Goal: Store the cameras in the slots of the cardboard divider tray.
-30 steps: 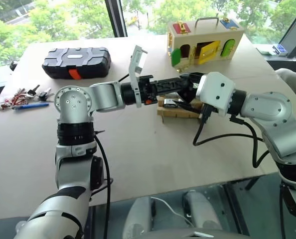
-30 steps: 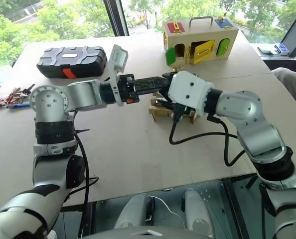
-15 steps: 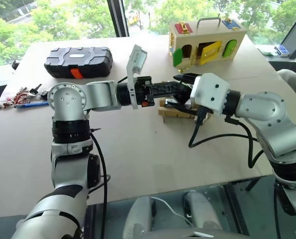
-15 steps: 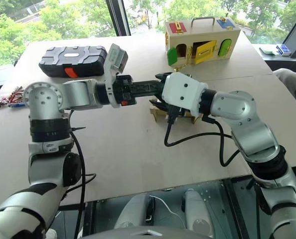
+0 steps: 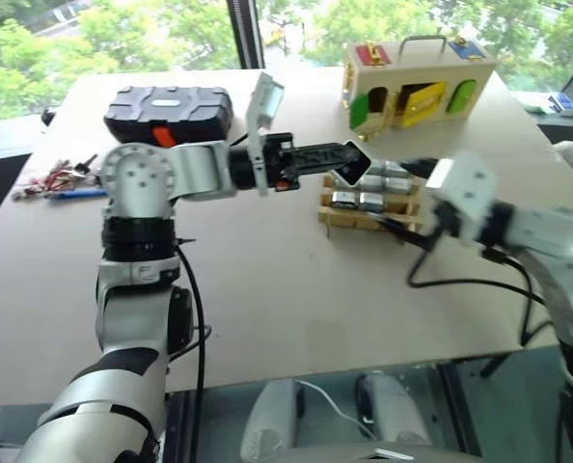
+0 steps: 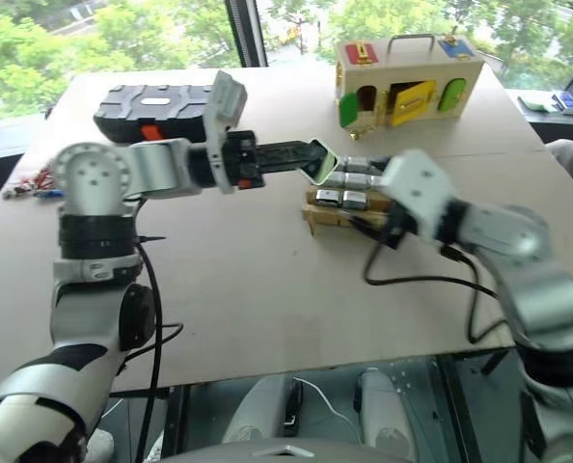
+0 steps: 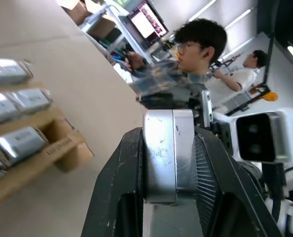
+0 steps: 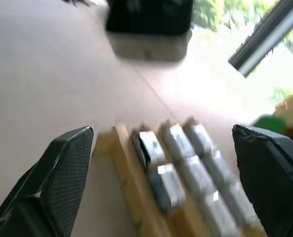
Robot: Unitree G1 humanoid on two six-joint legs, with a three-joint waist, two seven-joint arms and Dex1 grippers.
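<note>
Left wrist view: no legible writing is seen. One camera (image 7: 168, 155) is pinched upright in the left gripper (image 5: 352, 162), above the tray (image 5: 349, 220) on the bench (image 5: 267, 289). Stored cameras (image 8: 161, 168) lie lengthwise. Right gripper (image 8: 161, 163) is spread wide.

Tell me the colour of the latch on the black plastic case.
Orange; the latch on the black case shows best in the left eye view.

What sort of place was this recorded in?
Probably an office or lab: a large table by tall windows overlooking trees, and seated people with monitors behind.
</note>
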